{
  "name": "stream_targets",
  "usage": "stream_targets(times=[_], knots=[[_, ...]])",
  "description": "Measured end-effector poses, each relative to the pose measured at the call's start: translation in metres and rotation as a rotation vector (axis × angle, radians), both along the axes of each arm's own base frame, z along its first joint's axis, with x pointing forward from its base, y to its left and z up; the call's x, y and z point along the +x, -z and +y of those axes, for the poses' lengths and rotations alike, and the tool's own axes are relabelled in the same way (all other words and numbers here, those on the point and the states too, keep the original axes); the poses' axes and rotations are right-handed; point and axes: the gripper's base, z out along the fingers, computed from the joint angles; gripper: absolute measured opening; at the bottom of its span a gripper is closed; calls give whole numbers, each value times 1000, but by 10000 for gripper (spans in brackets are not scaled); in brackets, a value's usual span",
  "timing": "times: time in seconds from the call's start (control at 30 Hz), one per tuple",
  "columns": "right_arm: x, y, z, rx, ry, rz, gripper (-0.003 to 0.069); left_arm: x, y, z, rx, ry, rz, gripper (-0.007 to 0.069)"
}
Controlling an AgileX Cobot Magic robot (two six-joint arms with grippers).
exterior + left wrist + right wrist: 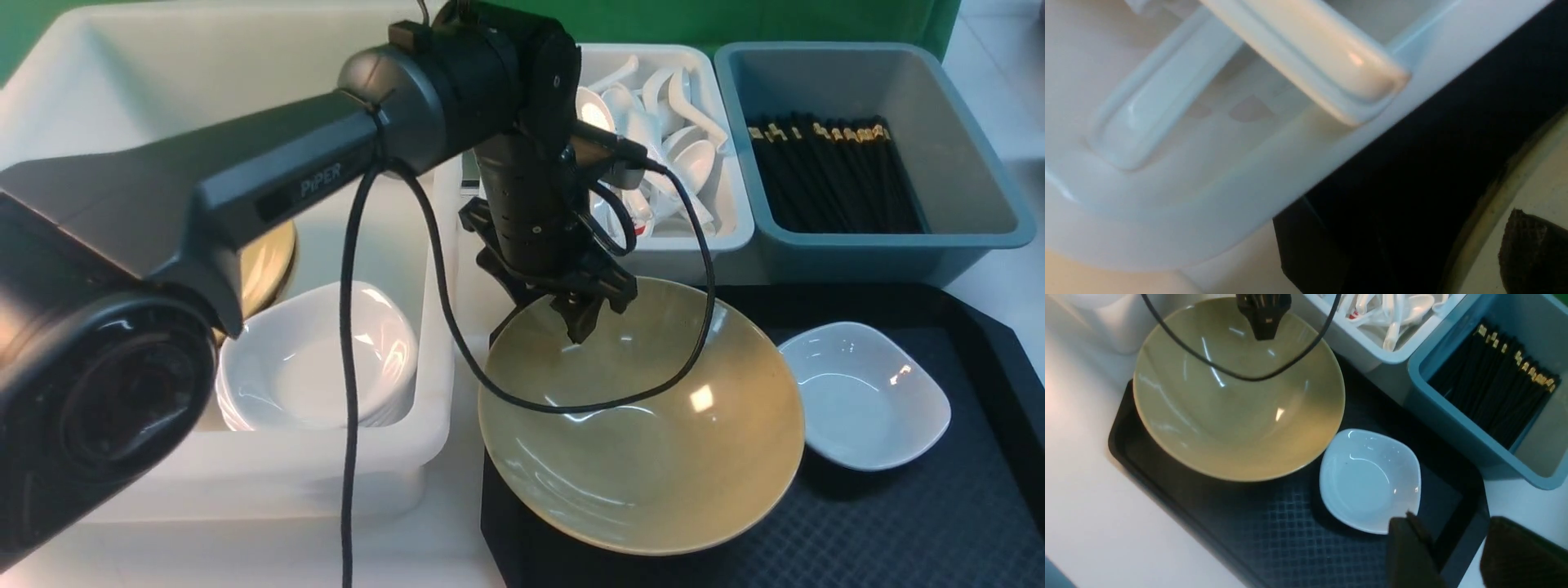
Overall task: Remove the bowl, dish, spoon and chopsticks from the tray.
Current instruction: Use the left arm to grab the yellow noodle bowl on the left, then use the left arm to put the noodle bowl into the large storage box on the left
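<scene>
The tan bowl (pixel 645 441) (pixel 1237 400) sits on the black tray (pixel 898 523) (pixel 1274 522), overhanging its left edge. My left gripper (pixel 581 327) (pixel 1265 330) is open and points down at the bowl's far rim (pixel 1490 220). One of its fingers (pixel 1531 253) is inside the bowl, apart from the rim. The other is lost in the dark. The white dish (pixel 865 396) (pixel 1370 479) lies right of the bowl. My right gripper (pixel 1451 526) hovers open above the tray's rim beside the dish, holding nothing. No spoon or chopsticks lie on the tray.
A large white bin (pixel 437 351) on the left holds stacked white dishes (pixel 318 359) and a tan bowl (pixel 269 261). Behind the tray, a white bin (pixel 702 237) holds spoons and a blue-grey bin (pixel 963 147) holds chopsticks. The left arm's cable (pixel 571 404) loops over the bowl.
</scene>
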Motion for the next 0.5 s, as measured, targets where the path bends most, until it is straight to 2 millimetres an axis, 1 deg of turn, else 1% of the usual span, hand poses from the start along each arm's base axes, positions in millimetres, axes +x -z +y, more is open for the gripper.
stream_targets(times=[0.07,0.1,0.13,0.17,0.23,0.27,0.3,0.33,0.37,0.4,0.43,0.47,0.5], knots=[[3,1,2,-6,0,10,290,-2,3,-1,-6,17,34,256],[3,1,2,-6,0,11,290,-2,4,-1,-5,20,36,244],[6,2,3,-10,0,17,290,-3,4,-2,-14,23,44,155],[7,3,4,-11,0,20,290,-3,4,-2,-27,27,56,101],[10,4,6,-15,0,27,290,-8,-6,-3,-69,28,77,43],[12,4,7,-14,-1,25,290,-12,-17,-3,-100,25,69,21],[12,4,7,-13,-1,24,290,-12,-20,-3,-108,25,67,18],[14,3,8,-9,-1,16,290,-17,-39,-1,-148,24,42,5],[14,3,8,-6,-3,9,289,-23,-63,5,-192,23,2,4],[15,2,9,-1,-4,-2,286,-25,-78,13,-197,32,-42,6],[15,2,9,0,-4,-3,284,-25,-82,15,-197,32,-54,6],[17,1,11,23,-2,-11,270,-33,-114,32,-240,13,-111,6],[19,0,13,44,-4,-12,255,-38,-135,46,-272,-6,-151,4]])
